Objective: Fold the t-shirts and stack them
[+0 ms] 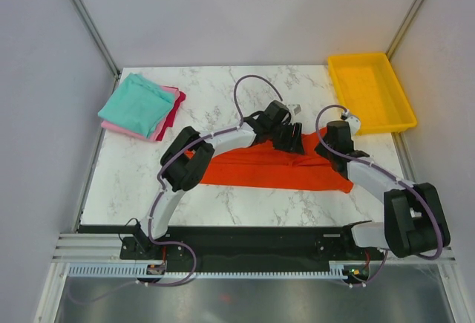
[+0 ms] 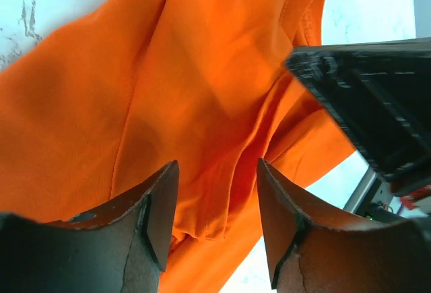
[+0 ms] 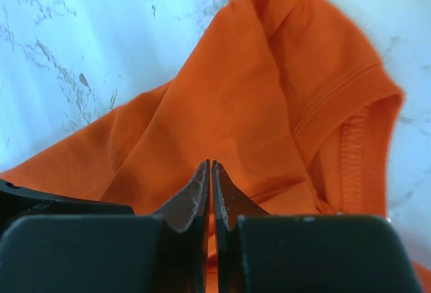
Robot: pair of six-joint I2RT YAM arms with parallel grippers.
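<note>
The orange-red t-shirt [image 1: 267, 168] lies in a long folded band across the middle of the table. My left gripper [image 1: 291, 143] is at its far edge; in the left wrist view the gripper [image 2: 217, 165] is open, with bunched orange cloth [image 2: 168, 71] between and under the fingers. My right gripper [image 1: 326, 147] is at the shirt's right end. In the right wrist view the gripper [image 3: 210, 164] is shut with a thin sliver of orange cloth in the gap, over a sleeve [image 3: 323, 104]. The teal t-shirt [image 1: 136, 104] lies folded on the pink t-shirt [image 1: 175, 104] at the far left.
A yellow plastic tray [image 1: 393, 119] stands at the far right corner. The right arm's black body [image 2: 377, 104] shows close beside my left gripper. Grey walls close off the table on the left, right and back.
</note>
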